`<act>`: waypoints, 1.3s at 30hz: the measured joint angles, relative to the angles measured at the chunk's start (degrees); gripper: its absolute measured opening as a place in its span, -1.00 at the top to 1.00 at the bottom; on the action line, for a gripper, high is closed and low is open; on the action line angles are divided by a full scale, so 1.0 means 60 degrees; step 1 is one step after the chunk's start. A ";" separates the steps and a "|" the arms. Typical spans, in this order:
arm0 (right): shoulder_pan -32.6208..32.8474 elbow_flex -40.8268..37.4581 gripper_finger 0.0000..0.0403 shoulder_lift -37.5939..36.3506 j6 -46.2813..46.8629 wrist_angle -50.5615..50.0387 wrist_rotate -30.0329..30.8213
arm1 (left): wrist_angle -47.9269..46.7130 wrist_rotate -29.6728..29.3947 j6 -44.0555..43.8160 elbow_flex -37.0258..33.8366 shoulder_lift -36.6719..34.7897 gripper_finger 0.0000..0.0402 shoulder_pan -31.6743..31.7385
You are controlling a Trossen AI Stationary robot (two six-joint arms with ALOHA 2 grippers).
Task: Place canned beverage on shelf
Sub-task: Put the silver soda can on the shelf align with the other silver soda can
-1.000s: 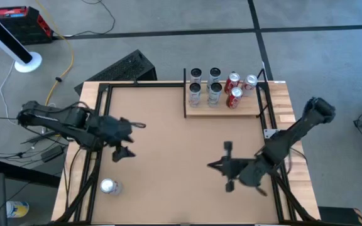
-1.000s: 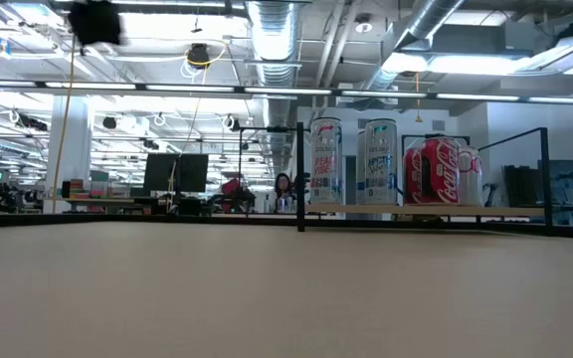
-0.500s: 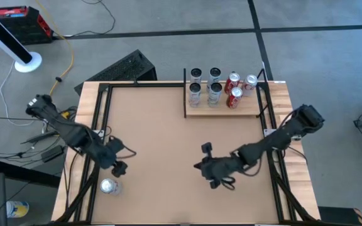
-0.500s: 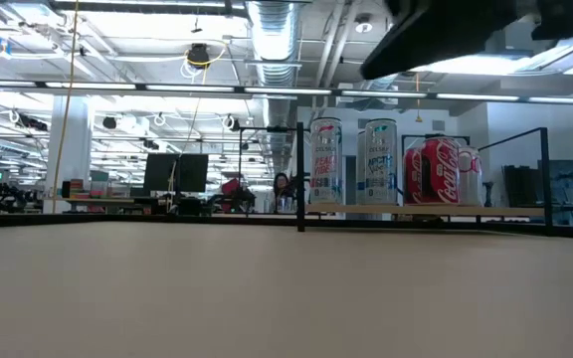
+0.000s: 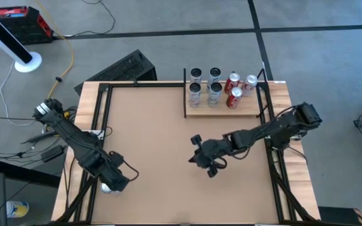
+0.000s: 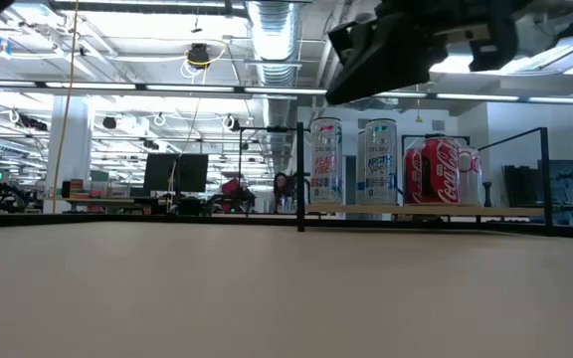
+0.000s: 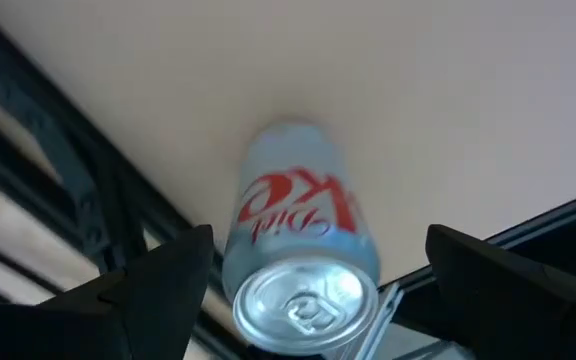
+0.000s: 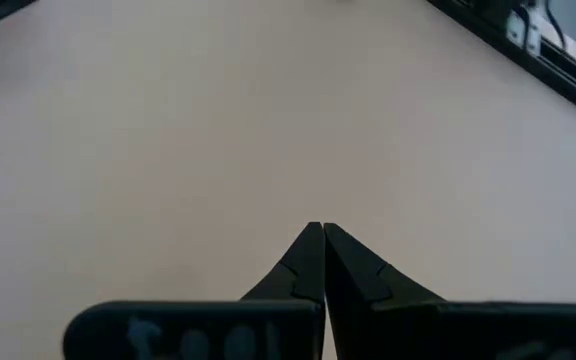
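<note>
Upright, silver can (image 7: 298, 250) stands at table's near-left corner, axis vertical, between left gripper's (image 7: 303, 275) spread fingers. Right gripper (image 5: 201, 162) pinched closed mid-table. Shelf (image 5: 247, 108) far-right holds seven upright cans (image 5: 213, 88).

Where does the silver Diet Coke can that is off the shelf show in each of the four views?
High view: Diet Coke can at the table's near-left corner, mostly under the open left gripper.
Low view: not in it.
Left wrist view: can upright between the open fingers.
Right wrist view: not in it.
Shared landmark: the black table frame beside the can.
</note>
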 joint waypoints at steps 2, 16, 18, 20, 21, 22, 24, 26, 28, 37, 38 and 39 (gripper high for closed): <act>-0.0207 0.0000 0.88 0.0000 -0.0319 0.0054 -0.0474 | 0.0011 0.0231 -0.0370 0.0000 0.0161 -0.75 -0.0135; -0.0811 0.0000 0.88 0.0000 -0.0638 -0.0033 -0.1201 | 0.0599 -0.0065 -0.2895 -0.0004 0.0328 -0.75 -0.1277; -0.0789 0.0000 0.88 0.0000 -0.0613 -0.0029 -0.1207 | 0.0603 -0.0093 -0.2891 -0.0004 0.0456 -0.75 -0.1377; -0.0716 0.0000 0.88 0.0000 -0.0509 -0.0032 -0.1207 | 0.0627 -0.0042 -0.2690 -0.0004 0.0649 -0.75 -0.1402; -0.0690 0.0000 0.88 0.0000 -0.0454 -0.0036 -0.1207 | 0.0643 -0.0001 -0.2508 -0.0009 0.0711 -0.75 -0.1401; -0.0662 0.0000 0.88 0.0000 -0.0397 -0.0034 -0.1207 | 0.0652 0.0070 -0.2371 -0.0007 0.0792 -0.75 -0.1394; -0.0579 0.0000 0.88 0.0000 -0.0307 -0.0033 -0.1207 | 0.0656 0.0200 -0.2041 -0.0006 0.0941 -0.75 -0.1387; -0.0514 0.0000 0.88 0.0000 -0.0133 -0.0036 -0.1203 | 0.0675 0.0235 -0.1780 -0.0007 0.1058 -0.75 -0.1380; -0.0438 0.0000 0.88 0.0000 0.0018 -0.0037 -0.1200 | 0.0679 0.0237 -0.1586 -0.0007 0.1107 -0.75 -0.1380; -0.0033 0.0000 0.88 -0.0004 0.0680 -0.0759 -0.1180 | 0.0521 -0.0096 -0.0693 -0.0070 0.1116 -0.72 -0.1271; 0.0011 0.0000 0.88 -0.0004 0.0786 -0.0926 -0.1142 | 0.0593 -0.0064 -0.0620 -0.0156 0.1116 -0.70 -0.1226; 0.0067 0.0000 0.88 -0.0004 0.0900 -0.1112 -0.1106 | 0.0689 -0.0007 -0.0522 -0.0269 0.1116 -0.67 -0.1196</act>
